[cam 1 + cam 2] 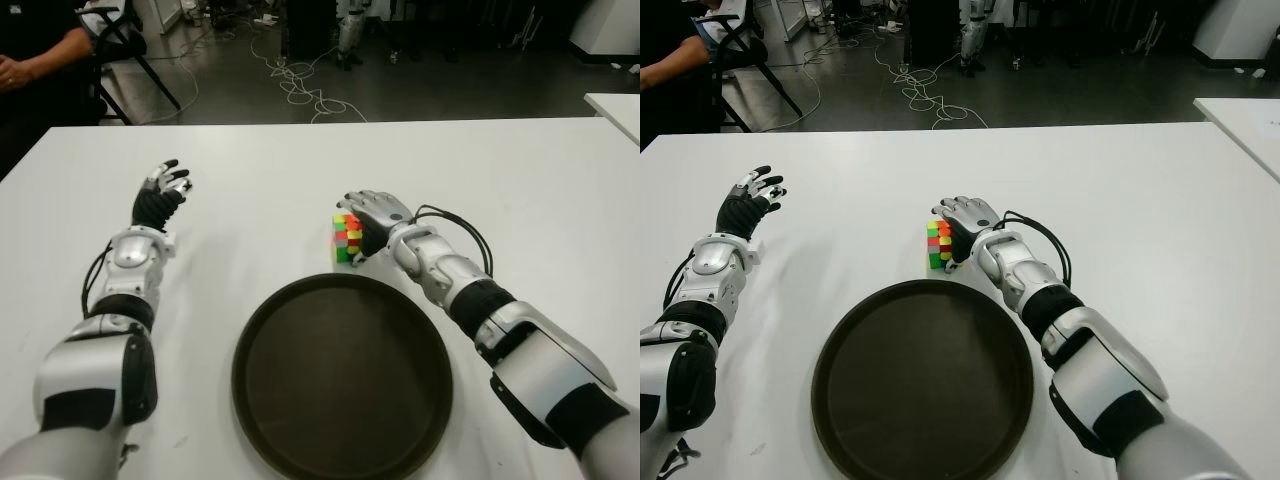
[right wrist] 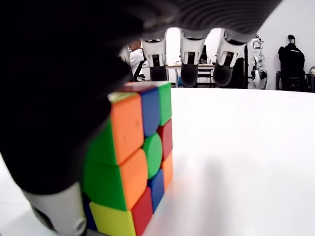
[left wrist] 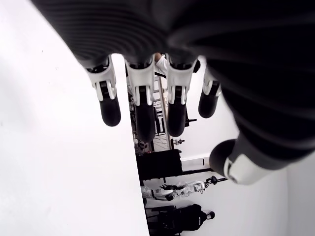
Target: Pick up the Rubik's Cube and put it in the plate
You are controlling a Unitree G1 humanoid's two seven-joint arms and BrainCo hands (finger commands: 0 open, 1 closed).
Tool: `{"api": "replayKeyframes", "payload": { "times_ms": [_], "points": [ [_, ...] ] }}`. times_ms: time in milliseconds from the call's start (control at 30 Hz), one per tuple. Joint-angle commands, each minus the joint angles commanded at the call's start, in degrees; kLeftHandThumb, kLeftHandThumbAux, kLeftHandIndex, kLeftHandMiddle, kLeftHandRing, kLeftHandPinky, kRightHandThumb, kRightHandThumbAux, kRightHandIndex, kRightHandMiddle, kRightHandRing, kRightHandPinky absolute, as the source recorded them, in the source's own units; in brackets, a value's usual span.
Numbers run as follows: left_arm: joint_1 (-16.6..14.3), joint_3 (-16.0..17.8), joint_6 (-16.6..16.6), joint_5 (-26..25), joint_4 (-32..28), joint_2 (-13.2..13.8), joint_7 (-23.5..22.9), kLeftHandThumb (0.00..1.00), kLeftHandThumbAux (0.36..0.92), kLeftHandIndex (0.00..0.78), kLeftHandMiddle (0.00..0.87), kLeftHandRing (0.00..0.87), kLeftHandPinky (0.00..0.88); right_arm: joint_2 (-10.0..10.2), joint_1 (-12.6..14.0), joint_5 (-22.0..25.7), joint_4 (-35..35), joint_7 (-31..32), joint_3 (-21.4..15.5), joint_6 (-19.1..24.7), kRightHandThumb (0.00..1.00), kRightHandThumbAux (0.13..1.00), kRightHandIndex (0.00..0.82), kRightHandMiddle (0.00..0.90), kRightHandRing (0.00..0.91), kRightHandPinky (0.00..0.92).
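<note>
1. Standing on the white table, just beyond the far rim of the dark round plate, was the Rubik's Cube; it was outside the plate and apart from its rim.
2. Your right hand sat at the cube's right side, palm arched over it. In the right wrist view the thumb lay against one side of the cube and the fingertips hung extended above and past its top, not wrapped around it. The hand was spread, not clamped; whether the thumb pressed or merely touched could not be told.
3. The cube's right face was hidden behind the hand in both eye views, and its base was partly cut off in the wrist view.
4. Your left hand showed well to the left of the cube, fingers apart and holding nothing; contact with the table could not be confirmed.
5. A seated person was cut off at the far left corner, beyond the table; cables trailed across the floor.
</note>
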Motion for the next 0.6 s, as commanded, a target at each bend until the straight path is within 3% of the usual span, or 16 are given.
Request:
{"api": "replayKeyframes", "payload": {
  "times_ms": [600],
  "points": [
    [-0.04,-0.37,0.0,-0.07,-0.03,-0.17,0.89,0.193,0.586,0.108,0.183,0.167,0.135,0.55,-0.59,-0.51,2.1,-1.48,0.88,0.47,0.0,0.807,0.073,0.059,0.063,0.082]
  ]
}}
